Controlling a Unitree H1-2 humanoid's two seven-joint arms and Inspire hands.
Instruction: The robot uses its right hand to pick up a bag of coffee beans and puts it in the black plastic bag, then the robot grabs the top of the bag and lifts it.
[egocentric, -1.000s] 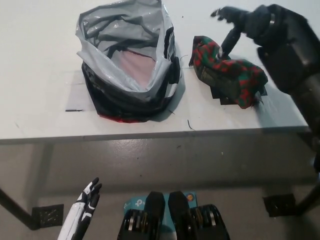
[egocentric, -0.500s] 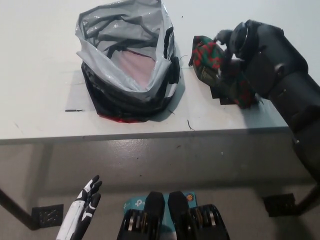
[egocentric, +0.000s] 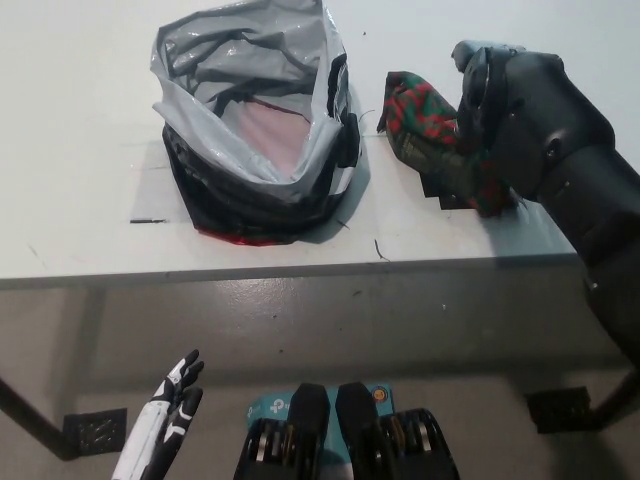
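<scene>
Your right hand (egocentric: 478, 95) has dropped from open air onto the coffee bean bag (egocentric: 430, 125) on the tabletop (egocentric: 80, 120), right of the black plastic bag (egocentric: 255, 130); grip hidden, can't tell. Left hand (egocentric: 170, 405) hangs spread below

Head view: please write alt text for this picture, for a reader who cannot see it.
The robot's black right hand covers a red-and-green patterned coffee bag lying on a white table, right of an open black plastic bag with a grey lining. The white left hand rests low at the lower left, fingers apart, below the table's edge.
</scene>
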